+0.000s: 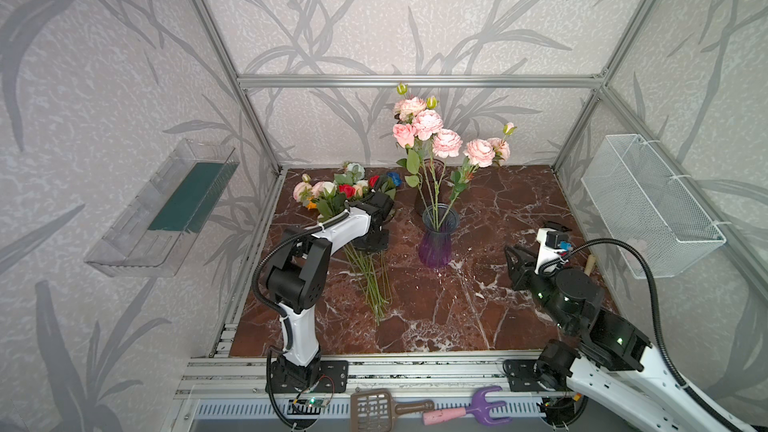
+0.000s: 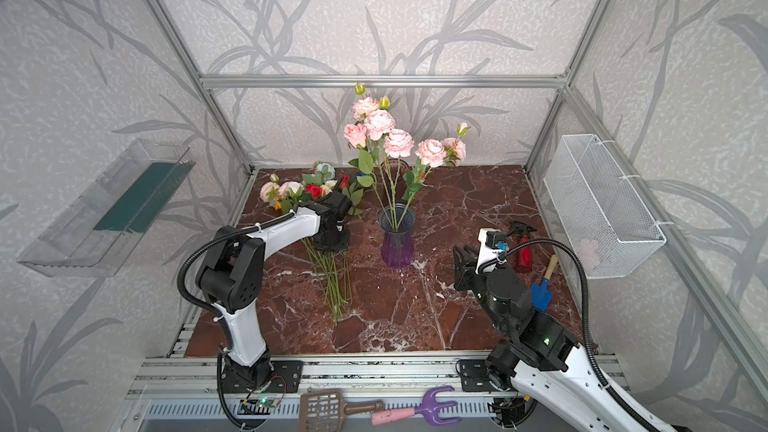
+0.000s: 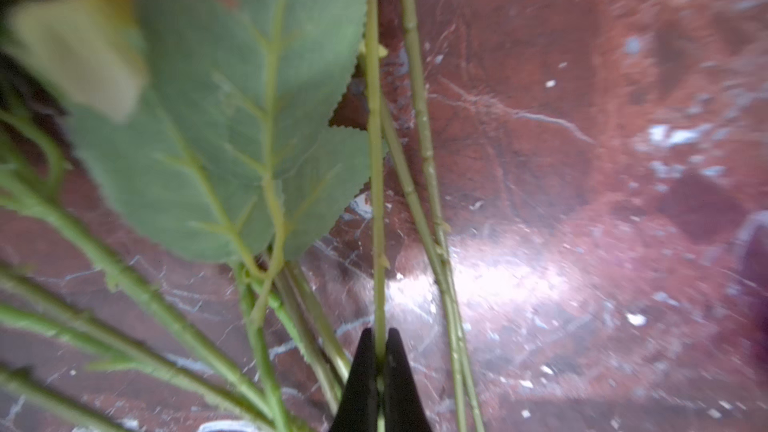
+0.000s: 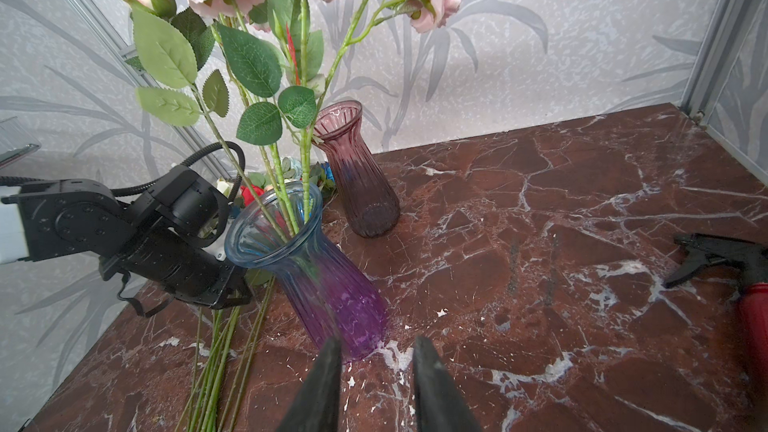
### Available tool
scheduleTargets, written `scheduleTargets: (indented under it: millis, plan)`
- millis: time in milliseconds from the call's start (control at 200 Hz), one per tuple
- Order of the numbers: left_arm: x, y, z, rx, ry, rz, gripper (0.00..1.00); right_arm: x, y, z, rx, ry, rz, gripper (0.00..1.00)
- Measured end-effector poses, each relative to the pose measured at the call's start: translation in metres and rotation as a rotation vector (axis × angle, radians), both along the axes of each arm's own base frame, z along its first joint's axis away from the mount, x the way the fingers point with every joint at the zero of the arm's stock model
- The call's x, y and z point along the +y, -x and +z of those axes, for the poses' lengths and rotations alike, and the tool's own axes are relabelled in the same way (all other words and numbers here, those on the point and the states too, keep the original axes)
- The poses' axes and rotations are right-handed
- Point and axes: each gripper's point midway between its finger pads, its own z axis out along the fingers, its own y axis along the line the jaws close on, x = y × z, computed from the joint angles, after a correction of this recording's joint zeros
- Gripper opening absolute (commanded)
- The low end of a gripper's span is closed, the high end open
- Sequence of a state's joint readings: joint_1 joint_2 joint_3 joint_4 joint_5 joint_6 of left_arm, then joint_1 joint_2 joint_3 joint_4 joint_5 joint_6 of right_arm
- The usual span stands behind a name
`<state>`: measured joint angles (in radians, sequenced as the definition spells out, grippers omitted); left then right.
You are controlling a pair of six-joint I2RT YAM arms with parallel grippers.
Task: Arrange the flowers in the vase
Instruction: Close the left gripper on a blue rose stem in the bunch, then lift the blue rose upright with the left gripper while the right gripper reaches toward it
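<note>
The left gripper [image 3: 379, 336] is pressed together on a single green stem [image 3: 376, 160], pinching it between its dark fingertips; the stem lies flat, across the way the gripper points, and is thin and thorned. Two more stems lie just beside it on one side, and a broad serrated leaf [image 3: 232, 126] covers the other side. This stem belongs to the loose flowers [image 1: 345, 193], which lie flat on the marble surface [image 4: 540, 201] in a bundle. Their long axes are roughly parallel, with the blooms (red, white, blue, pink and peach among them) beyond the left gripper toward the back wall and the cut ends [image 1: 376, 305] trailing behind it toward the arm's base. The right gripper [image 4: 376, 344] is spread, with nothing between its fingertips, and it hovers well above the surface. Just ahead of it, apart from it, the blue-to-purple glass vase [image 4: 316, 268] stands upright. The vase holds the pink peonies [image 1: 428, 124], whose stems rise nearly vertical from its mouth and fan outward, with the blooms high above both grippers. A second vase [image 4: 357, 176], purplish and empty, stands farther beyond.
</note>
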<state>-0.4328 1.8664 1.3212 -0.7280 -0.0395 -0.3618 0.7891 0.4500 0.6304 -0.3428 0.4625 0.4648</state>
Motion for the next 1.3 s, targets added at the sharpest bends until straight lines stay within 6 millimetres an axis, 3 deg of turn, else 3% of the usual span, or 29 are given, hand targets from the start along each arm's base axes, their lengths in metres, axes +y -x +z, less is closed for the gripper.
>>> scheduleTargets:
  millis: [285,460,635,820,1095,1180,1300]
  plan:
    - [-0.014,0.002,0.082,-0.169,0.169,-0.010,0.00,-0.001,0.001,0.001,-0.004,-0.004,0.000,0.31]
    - [-0.015,0.016,0.103,-0.208,0.236,-0.007,0.00,0.000,0.001,0.001,-0.004,-0.006,0.004,0.31]
    - [-0.005,0.032,0.137,-0.343,0.298,0.026,0.00,0.002,0.002,0.002,-0.002,-0.008,0.019,0.31]
    - [0.019,0.056,0.198,-0.647,0.397,0.068,0.00,0.019,0.002,0.009,0.008,-0.007,0.096,0.34]
    - [0.036,0.097,0.264,-1.033,0.574,0.017,0.00,0.071,0.007,0.052,-0.024,-0.028,0.342,0.44]
    - [0.029,0.102,0.285,-1.085,0.627,-0.031,0.00,0.090,0.010,0.074,-0.047,-0.046,0.430,0.46]
    - [0.005,0.107,0.297,-1.066,0.680,-0.133,0.00,0.115,0.014,0.105,-0.092,-0.061,0.528,0.48]
